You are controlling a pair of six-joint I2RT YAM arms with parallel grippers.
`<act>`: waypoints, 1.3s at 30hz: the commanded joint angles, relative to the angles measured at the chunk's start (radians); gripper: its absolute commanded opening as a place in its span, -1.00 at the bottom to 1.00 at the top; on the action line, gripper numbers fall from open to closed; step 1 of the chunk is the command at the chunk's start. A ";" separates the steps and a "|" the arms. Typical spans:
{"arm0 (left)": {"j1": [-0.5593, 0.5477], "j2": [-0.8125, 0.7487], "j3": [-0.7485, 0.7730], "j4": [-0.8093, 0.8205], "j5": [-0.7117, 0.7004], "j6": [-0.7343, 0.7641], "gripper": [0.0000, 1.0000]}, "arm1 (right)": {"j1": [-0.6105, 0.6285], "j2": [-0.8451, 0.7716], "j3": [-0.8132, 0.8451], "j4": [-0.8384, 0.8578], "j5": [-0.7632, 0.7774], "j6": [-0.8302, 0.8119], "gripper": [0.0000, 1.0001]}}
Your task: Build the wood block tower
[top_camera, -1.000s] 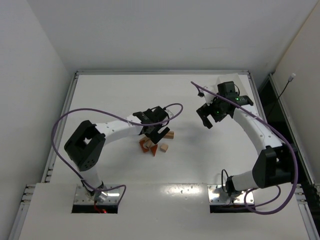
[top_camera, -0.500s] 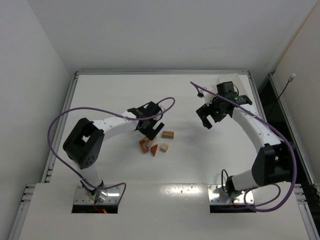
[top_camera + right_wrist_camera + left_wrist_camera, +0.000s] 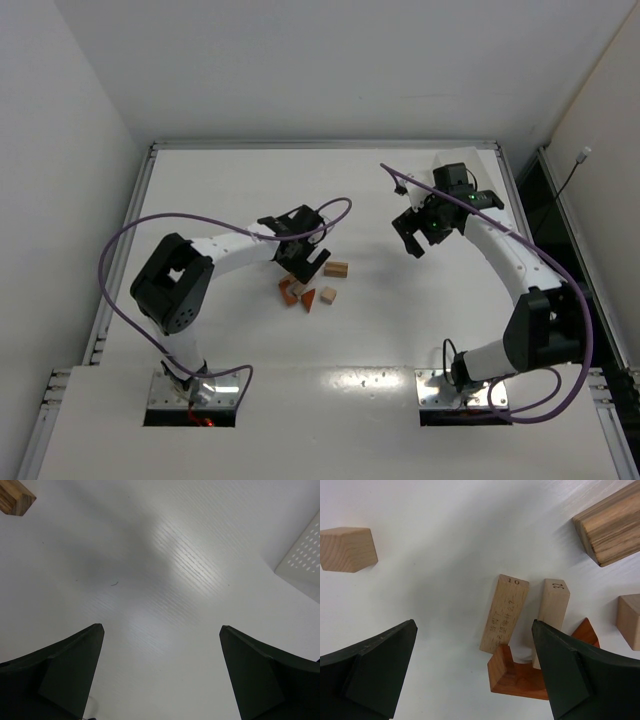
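Several small wood blocks lie loose on the white table; no upright stack shows. The top view shows a tan brick (image 3: 336, 268), a tan cube (image 3: 328, 295), a reddish-brown wedge (image 3: 308, 299) and a reddish-brown piece (image 3: 289, 290). My left gripper (image 3: 308, 265) hovers open and empty just above them. In the left wrist view, the left gripper (image 3: 473, 624) frames two tan planks marked 10 (image 3: 505, 612) and 32 (image 3: 552, 615) leaning on a reddish-brown piece (image 3: 517, 676). A tan cube (image 3: 347, 549) and a striped brick (image 3: 612, 522) lie apart. My right gripper (image 3: 412, 236) is open and empty.
In the right wrist view, the right gripper (image 3: 161, 627) sits over bare table with one striped block corner (image 3: 15, 497) at top left and a white perforated edge (image 3: 305, 560) at right. A raised rim (image 3: 320, 145) bounds the table. Purple cables loop from both arms.
My left gripper has shifted only a little. The right arm has barely moved.
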 commanded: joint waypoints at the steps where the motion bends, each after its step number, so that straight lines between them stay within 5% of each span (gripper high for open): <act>1: 0.001 0.002 0.027 0.007 0.033 -0.016 1.00 | 0.004 -0.019 0.014 0.007 -0.001 -0.007 0.98; 14: -0.098 -0.038 0.016 0.048 0.095 0.022 1.00 | -0.005 -0.030 0.004 -0.002 0.017 -0.017 0.98; 39: -0.099 -0.080 -0.068 0.070 0.139 0.024 1.00 | -0.005 -0.037 -0.006 -0.002 0.008 -0.017 0.98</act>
